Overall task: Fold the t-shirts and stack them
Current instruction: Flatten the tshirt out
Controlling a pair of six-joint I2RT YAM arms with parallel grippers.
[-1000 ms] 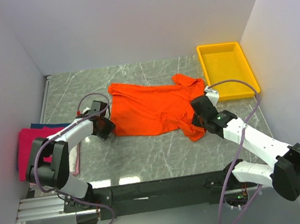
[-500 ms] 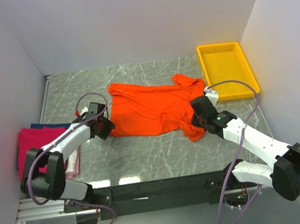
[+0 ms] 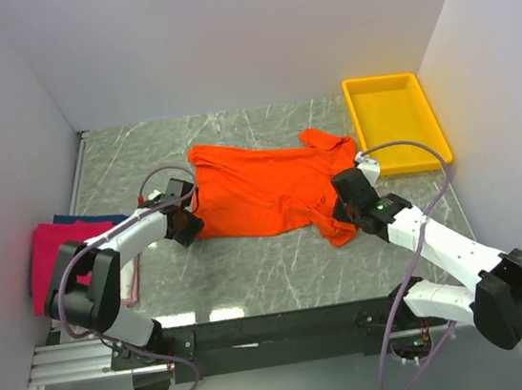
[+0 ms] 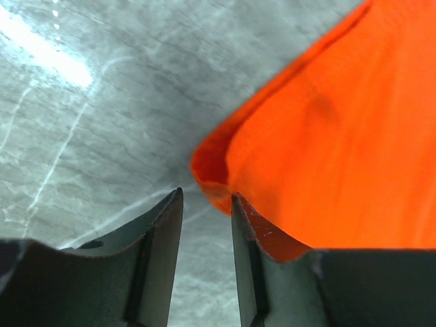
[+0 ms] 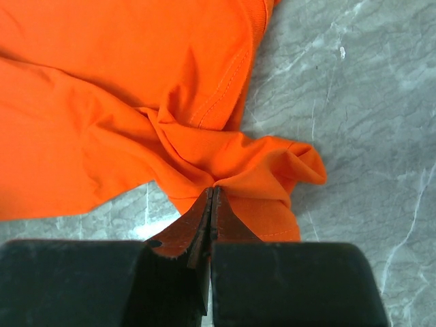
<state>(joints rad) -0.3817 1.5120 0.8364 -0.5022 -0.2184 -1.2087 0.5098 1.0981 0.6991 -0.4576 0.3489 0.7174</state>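
Spreading over the grey marbled table (image 3: 280, 269), the orange t-shirt (image 3: 260, 190) lies flat between the two pincers. Folded pink and dark blue t-shirts (image 3: 53, 256) sit well left of the left gripper (image 3: 186, 226), at the table's edge. A yellow tray (image 3: 361, 134) lies beyond the right gripper (image 3: 345, 211). Left jaws stand narrowly apart, the hem corner just ahead and bare table alongside. Right jaws are clamped on a bunched sleeve fold.

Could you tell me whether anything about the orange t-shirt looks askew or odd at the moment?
Yes. The orange t-shirt lies spread but not flat: its sleeve near the right end effector is twisted and bunched where the shut jaws pinch it, and the hem corner by the left end effector curls over on the table.
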